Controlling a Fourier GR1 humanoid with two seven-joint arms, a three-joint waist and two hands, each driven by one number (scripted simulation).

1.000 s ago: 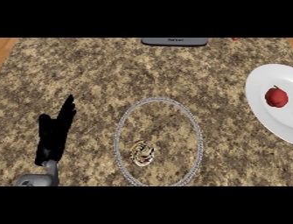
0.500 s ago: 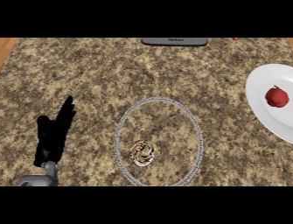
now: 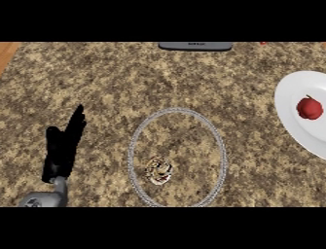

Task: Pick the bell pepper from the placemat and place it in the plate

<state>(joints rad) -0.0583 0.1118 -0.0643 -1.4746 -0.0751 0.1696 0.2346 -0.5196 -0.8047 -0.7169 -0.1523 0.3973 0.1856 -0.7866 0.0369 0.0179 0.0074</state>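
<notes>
bell pepper (image 3: pixel 310 107): small, red, rounded, with a short dark stem stub seen at its upper left; a darker shaded edge is seen along its lower right.
pepper location: seen lying on the white plate (image 3: pixel 302 127), on the plate's upper-left part, well apart from the placemat.
pepper axis: nearly round in this view, so the long axis is only weakly defined; the stem is pointed up and slightly left in the view, away from the robot.
plate: round, white, cut off by the view's right edge; set on the table (image 3: pixel 122 78) at far right.
placemat (image 3: pixel 177 156): oval, see-through, marked by a thin grey rim; a small brown-and-white patterned emblem is seen in its lower part. It lies at centre, between left hand and plate.
left hand (image 3: pixel 61 146): black, seen at lower left above the grey forearm; fingers straight and together, pointed up and slightly right; nothing is held.
right hand: not seen in the view.
table: speckled brown stone top, wood strips at left and right edges.
dark object (image 3: pixel 195 45): flat, grey, at the top edge; cannot be identified.
</notes>
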